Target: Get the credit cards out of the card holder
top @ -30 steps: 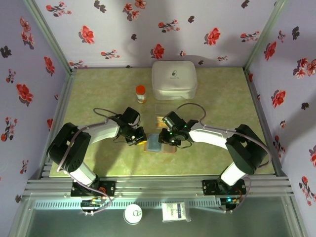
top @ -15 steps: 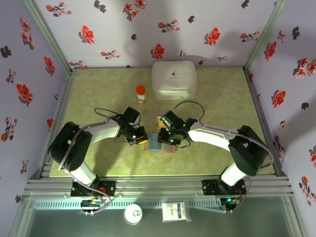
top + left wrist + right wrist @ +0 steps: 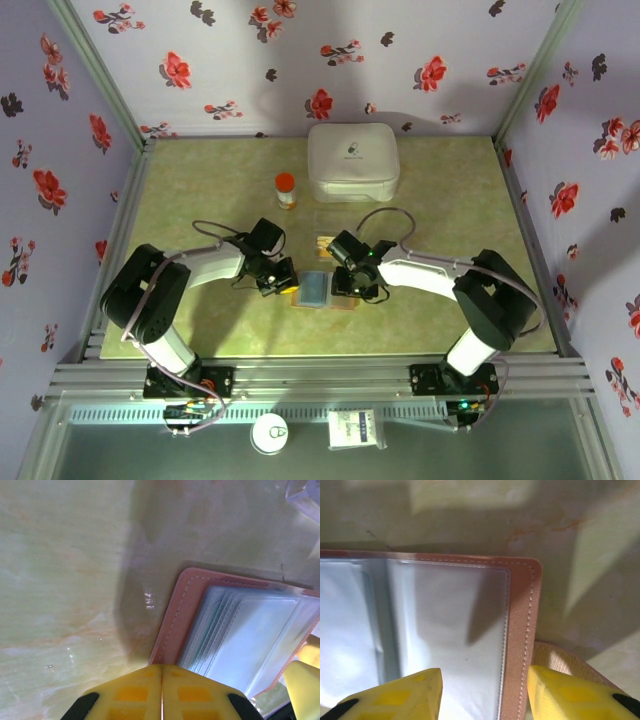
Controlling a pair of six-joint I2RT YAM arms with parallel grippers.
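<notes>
Two pairs of fingers (image 3: 135, 692) flank the open card holder (image 3: 313, 290).

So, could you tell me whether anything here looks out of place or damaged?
Nothing looks spilled or damaged. The card holder lies open and flat, the orange-capped bottle upright. Only a tan edge peeks from under its corner; unclear what.

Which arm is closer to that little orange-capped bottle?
Left. The left arm ends just on the near side of the orange-capped bottle; the right arm ends farther right, its jaws at the right edge of the card holder.
</notes>
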